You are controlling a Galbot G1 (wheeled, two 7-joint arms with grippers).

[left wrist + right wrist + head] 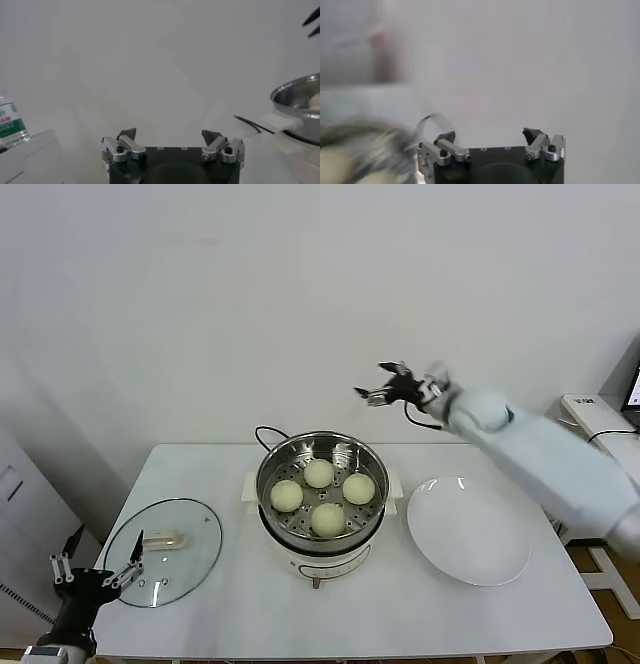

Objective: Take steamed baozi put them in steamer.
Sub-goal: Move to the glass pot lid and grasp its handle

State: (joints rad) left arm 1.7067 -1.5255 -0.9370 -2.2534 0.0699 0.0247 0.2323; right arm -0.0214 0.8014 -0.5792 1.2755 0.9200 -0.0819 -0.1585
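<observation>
Table point(400, 624) is carrying the steamer point(322, 486) at its centre. Plate point(470, 529) is lying at 3 o'clock of the steamer, glass lid point(165, 549) at 9 o'clock. Four steamed baozi point(319, 473) are sitting inside the steamer basket. Right gripper point(375, 382) is hovering in the air at 1 o'clock of the steamer, jaws spread, holding nothing. Left gripper point(95, 569) is idling at 8 o'clock, beside the lid, jaws spread and empty.
</observation>
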